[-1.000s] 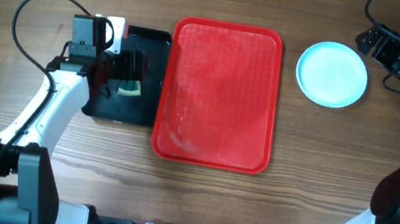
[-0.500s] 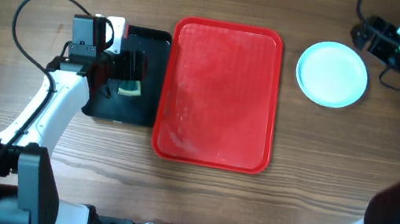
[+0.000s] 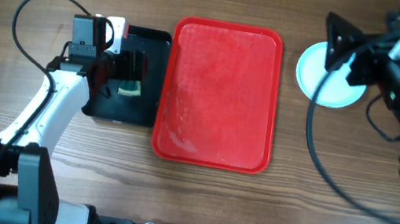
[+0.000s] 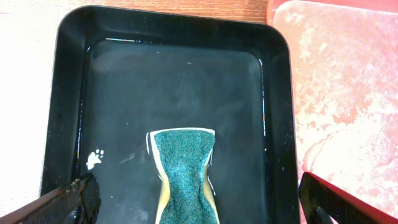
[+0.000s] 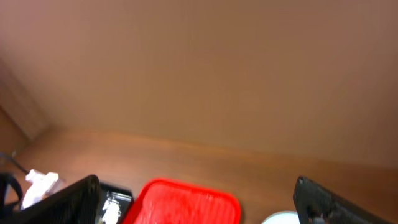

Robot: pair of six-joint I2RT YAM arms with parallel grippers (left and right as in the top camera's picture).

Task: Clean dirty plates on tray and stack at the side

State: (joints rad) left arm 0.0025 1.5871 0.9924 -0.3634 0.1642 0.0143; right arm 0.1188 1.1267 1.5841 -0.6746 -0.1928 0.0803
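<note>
Plates (image 3: 307, 72): round, pale aqua on top, resting on the bare table (image 3: 209, 209) just right of the red tray, apart from its rim. The right arm crosses over them. How many lie in the stack cannot be told from above.
Red tray (image 3: 219, 91): centre of the table, nothing on it. Faint pale streaks show on its floor, most likely wash residue.
Left gripper (image 4: 198, 186): released, fingers spread wide, hanging low over the black tray with the sponge between the fingertips but not touching it. Nothing is held.
Sponge (image 4: 183, 174): green scouring face up, yellow body beneath, pinched at the waist. It lies flat in the lower middle of the black tray.
Black tray (image 4: 62, 93): directly left of the red tray, rims touching or nearly so. Its floor shines with a thin film of water, so it appears to serve as the wet station for the sponge.
Right gripper (image 5: 196, 182): released, fingers wide apart, empty. It is lifted high, and its camera looks across at a plain wall with the red tray low in view.
Placement rationale: plates sit off the tray at the side, as the task asks.
Assessment: stacking appears done, as no plate remains to be cleaned.
</note>
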